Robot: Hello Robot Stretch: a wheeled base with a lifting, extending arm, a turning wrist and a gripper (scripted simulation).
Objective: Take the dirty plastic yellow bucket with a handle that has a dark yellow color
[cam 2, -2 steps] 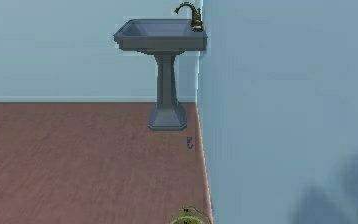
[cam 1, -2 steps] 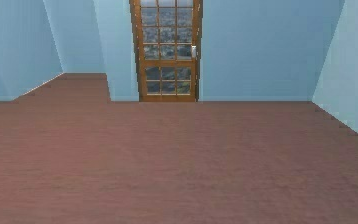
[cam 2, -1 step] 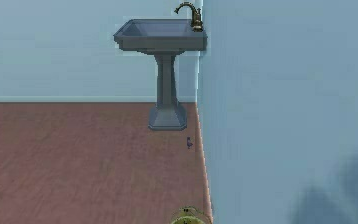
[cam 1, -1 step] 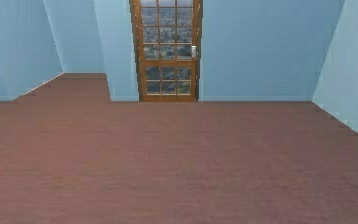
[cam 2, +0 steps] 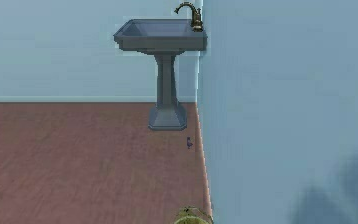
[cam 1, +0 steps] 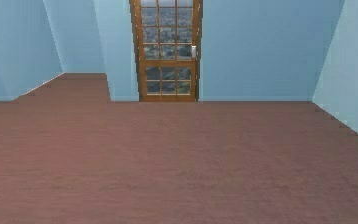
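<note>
Bucket (cam 2: 190,216): judged to be the dull-yellow curved rim at the arm side view's bottom edge, cut off by that edge. Handle and dirt could not be made out.
Bucket's place relative to pincer: could not be told.
Pincer state: could not be told, wide or narrow.
Wall (cam 2: 287,120): pale blue; its corner ran down to the floor just beside the yellow rim.
Floor (cam 2: 77,160): reddish-brown boards, with a small dark speck (cam 2: 190,143) at the wall's foot between rim and sink.
Sink (cam 2: 159,40): grey-blue, on a pedestal, against the wall corner, well apart from the rim; a dark tap (cam 2: 190,12) stood on top.
Door (cam 1: 168,50): wooden, glazed, at the far end of the forward view.
Risk, identity: so little of the rim showed that it might not be the bucket at all; reaching on that guess could waste the move.
Risk, wall: the rim lay hard by the corner, so a reach might scrape the wall or shove the bucket aside.
Risk, base: the thing looked close to the robot's body; a turn might knock it over.
</note>
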